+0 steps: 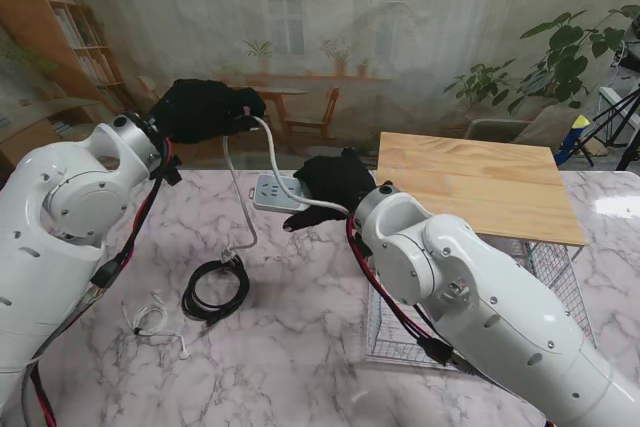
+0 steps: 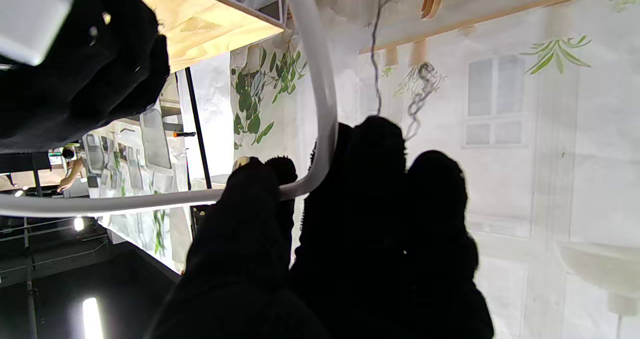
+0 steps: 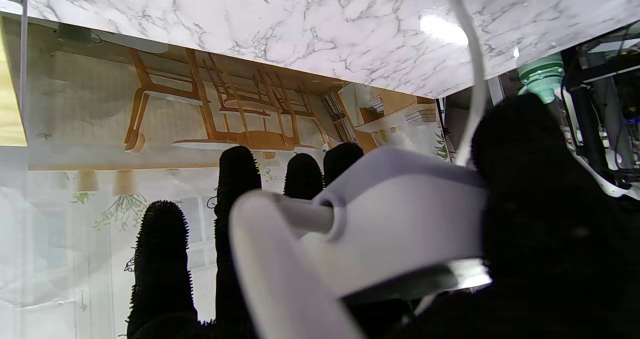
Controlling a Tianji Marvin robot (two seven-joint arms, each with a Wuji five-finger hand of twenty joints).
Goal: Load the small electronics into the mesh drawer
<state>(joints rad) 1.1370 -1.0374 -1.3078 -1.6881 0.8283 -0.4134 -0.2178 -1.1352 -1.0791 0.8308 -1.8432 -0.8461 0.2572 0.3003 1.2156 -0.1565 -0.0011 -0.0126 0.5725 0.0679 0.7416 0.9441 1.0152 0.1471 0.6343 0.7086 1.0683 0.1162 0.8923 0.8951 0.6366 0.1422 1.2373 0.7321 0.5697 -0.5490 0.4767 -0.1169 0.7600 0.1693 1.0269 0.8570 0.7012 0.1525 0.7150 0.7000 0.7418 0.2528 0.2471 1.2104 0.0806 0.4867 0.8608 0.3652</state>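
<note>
Right robot hand (image 1: 335, 184) grips the white power strip (image 1: 277, 192) and lifts it clear of the marble tabletop (image 1: 300, 347), while the left robot hand (image 1: 205, 107) pinches its white cord (image 1: 240, 202) up high, likely to keep slack from snagging. The mesh drawer (image 1: 555, 272) waits open at right, under the wooden top (image 1: 480, 182); the black cable coil (image 1: 215, 292) and white earphones (image 1: 155, 322) are not loaded yet.

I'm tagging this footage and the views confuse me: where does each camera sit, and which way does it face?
Stand view: above the shoulders, facing down at the marble table; both arms show.
Left wrist view: along the left hand, which holds the white cable high, facing the backdrop.
Right wrist view: along the right hand, which holds the power strip.
All three share the white cable and the power strip.
</note>
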